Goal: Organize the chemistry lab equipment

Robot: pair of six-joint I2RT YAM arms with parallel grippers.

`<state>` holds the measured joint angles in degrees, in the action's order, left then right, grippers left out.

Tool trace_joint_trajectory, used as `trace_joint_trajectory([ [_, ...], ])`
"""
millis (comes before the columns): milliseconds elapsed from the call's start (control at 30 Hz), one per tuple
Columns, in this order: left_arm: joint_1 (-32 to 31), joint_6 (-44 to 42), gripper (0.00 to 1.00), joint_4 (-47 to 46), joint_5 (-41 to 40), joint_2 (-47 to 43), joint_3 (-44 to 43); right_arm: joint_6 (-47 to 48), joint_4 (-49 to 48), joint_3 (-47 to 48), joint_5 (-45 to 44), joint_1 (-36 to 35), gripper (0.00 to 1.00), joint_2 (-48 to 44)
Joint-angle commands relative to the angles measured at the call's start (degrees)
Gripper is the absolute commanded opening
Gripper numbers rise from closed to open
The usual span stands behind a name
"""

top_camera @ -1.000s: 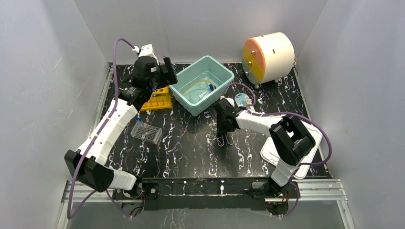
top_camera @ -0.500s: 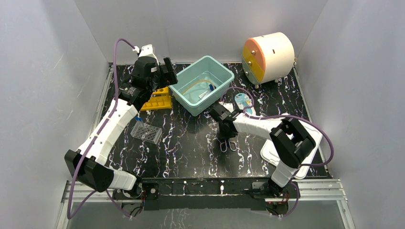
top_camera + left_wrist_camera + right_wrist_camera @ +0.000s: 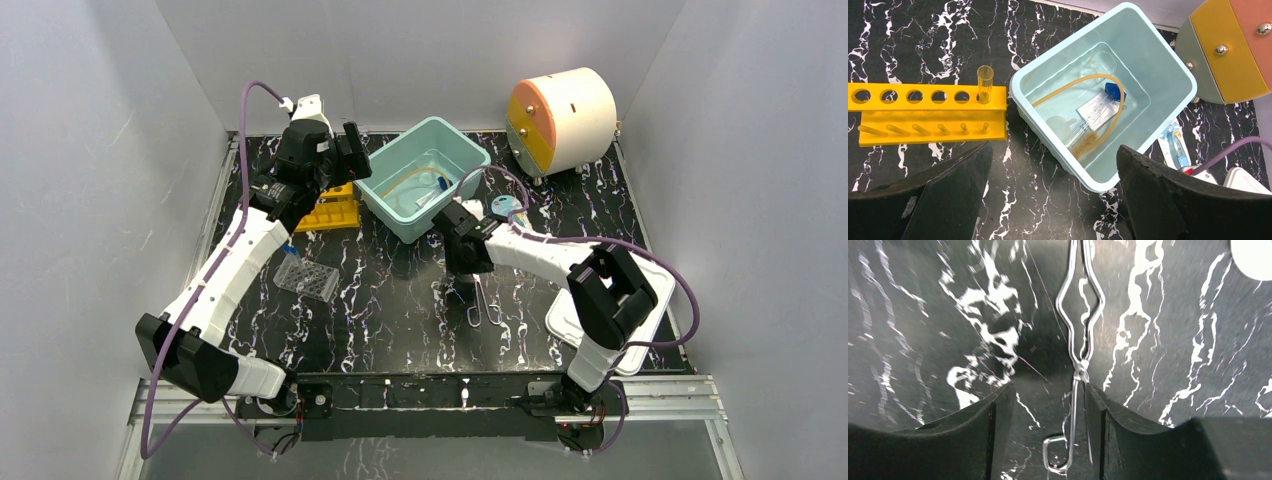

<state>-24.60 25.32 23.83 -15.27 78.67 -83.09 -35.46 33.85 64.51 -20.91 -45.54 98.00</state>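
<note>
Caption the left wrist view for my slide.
Open left gripper above a pale blue bin holding amber tubing, a brush and a blue-capped tube, yellow rack alongside.

Lab-style robot test cell: plain white walls (image 3: 400, 60), black marbled table (image 3: 395, 295), yellow tube rack (image 3: 928, 96), teal bin (image 3: 1154, 65).

metal crucible tongs cut off by right wrist view's edge; table (image 3: 1173, 365) there blurred. yellow tube rack (image 3: 925, 105): one end cut off in left wrist view, partly hidden behind left arm (image 3: 240, 250) from above.
</note>
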Motion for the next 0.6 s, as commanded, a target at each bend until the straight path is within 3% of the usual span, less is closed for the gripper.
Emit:
trace_joint_trajectory([
  [0,-0.3,-1.0,0.94,-0.2,-1.3,-1.9,-1.4,1.2,-1.4,6.1,-3.8,2.5,0.63,0.7],
  [300,-0.4,-0.7,0.94,-0.2,-0.7,-1.9,-1.4,2.6,-11.1,4.3,-4.2,6.1,0.64,3.6],
  [567,-0.4,-0.5,0.94,0.4,-1.6,-2.1,-2.1,5.7,-27.9,-1.4,-3.6,9.0,0.61,3.4],
])
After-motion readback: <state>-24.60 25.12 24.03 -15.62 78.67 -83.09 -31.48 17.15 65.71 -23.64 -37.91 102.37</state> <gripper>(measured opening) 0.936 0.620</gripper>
